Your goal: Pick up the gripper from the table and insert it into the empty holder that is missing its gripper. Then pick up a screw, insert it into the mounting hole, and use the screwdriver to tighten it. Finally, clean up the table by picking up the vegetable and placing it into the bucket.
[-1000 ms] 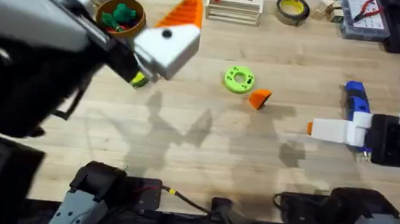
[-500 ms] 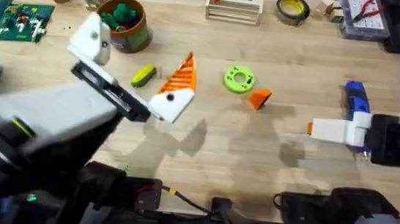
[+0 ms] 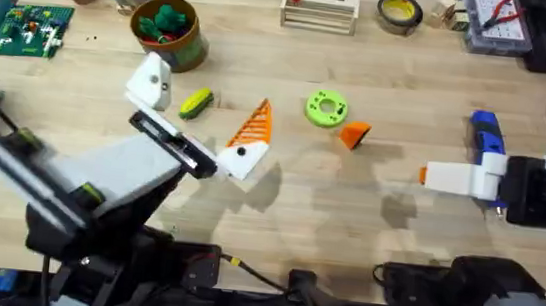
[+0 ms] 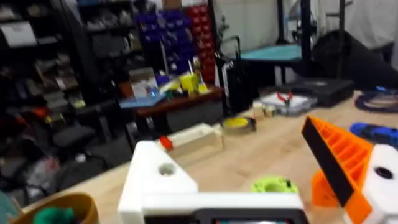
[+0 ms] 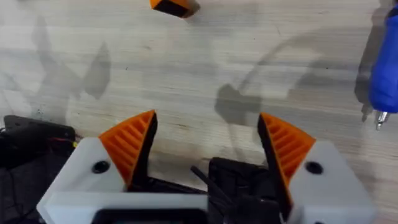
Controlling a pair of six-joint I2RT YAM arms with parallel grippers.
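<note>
The loose orange gripper (image 3: 354,134) lies on the table beside a green ring disc (image 3: 326,108); it also shows in the right wrist view (image 5: 171,5). My left gripper (image 3: 206,90) hangs open above the yellow-green vegetable (image 3: 195,102). One of its fingers is the bare white holder (image 3: 149,81) (image 4: 163,180); the other carries an orange pad (image 3: 256,123) (image 4: 339,160). The brown bucket (image 3: 191,47) stands behind, holding dark green toys. At the right, my right gripper (image 3: 430,175) (image 5: 208,143) is open and empty, next to the blue screwdriver (image 3: 487,144) (image 5: 385,74). The screw is out of view.
Along the back edge stand a wooden box (image 3: 319,9) with a red-handled tool, a yellow tape roll (image 3: 399,11) and a parts tray (image 3: 497,22). A green circuit board (image 3: 32,27) lies at the far left. Bare wood spans the middle and front.
The left arm has dropped away from the camera, and its gripper has swung from over the bucket toward the table's middle, near the vegetable. The right arm has stayed still.
</note>
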